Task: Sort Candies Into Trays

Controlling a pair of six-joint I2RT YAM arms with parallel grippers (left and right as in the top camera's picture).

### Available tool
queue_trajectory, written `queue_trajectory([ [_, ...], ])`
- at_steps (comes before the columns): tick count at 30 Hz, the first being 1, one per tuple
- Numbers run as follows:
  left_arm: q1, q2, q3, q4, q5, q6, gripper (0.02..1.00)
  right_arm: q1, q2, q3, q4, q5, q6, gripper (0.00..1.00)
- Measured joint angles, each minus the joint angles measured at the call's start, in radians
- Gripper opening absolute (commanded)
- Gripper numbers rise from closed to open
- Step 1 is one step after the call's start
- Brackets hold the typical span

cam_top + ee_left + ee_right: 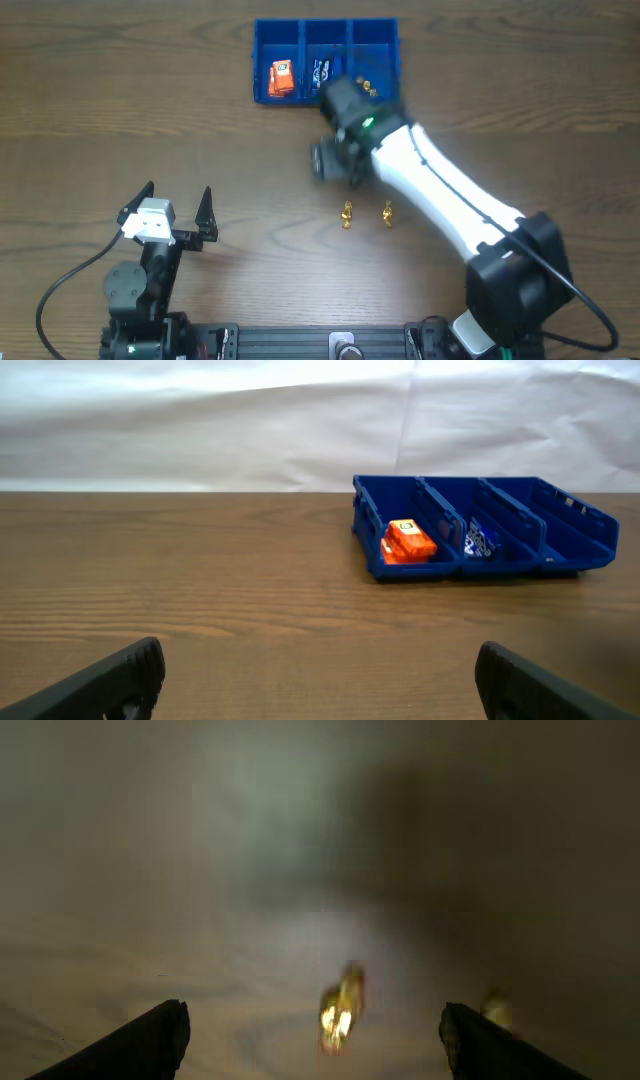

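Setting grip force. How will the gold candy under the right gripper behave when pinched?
The gold candy looks small, so probably very light; a nudge may skid it across the smooth wooden table. Its shiny wrapper suggests a slippery, crinkly surface that could slip from a loose pinch.

Tray (pixel 326 24): solid blue. Orange candy (pixel 283 78), blue-and-white printed candy (pixel 323 72), small gold candies (pixel 364 86). Loose gold foil candies (pixel 347 214): shiny yellow-gold. Table (pixel 120 100): brown wood grain. Right arm (pixel 440 190): white shell, black joints, green light. Left gripper (pixel 178 192): black fingers, white block.
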Motion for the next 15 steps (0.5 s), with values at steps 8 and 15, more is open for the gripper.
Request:
queue_trajectory([
  [8, 0.0, 0.0, 0.0, 0.0, 0.0, 0.0, 0.998, 0.059, 0.001, -0.166, 0.058, -0.005, 0.094, 0.809],
  [15, 0.0, 0.0, 0.0, 0.0, 0.0, 0.0, 0.998, 0.059, 0.001, -0.229, 0.116, -0.005, 0.143, 0.761],
])
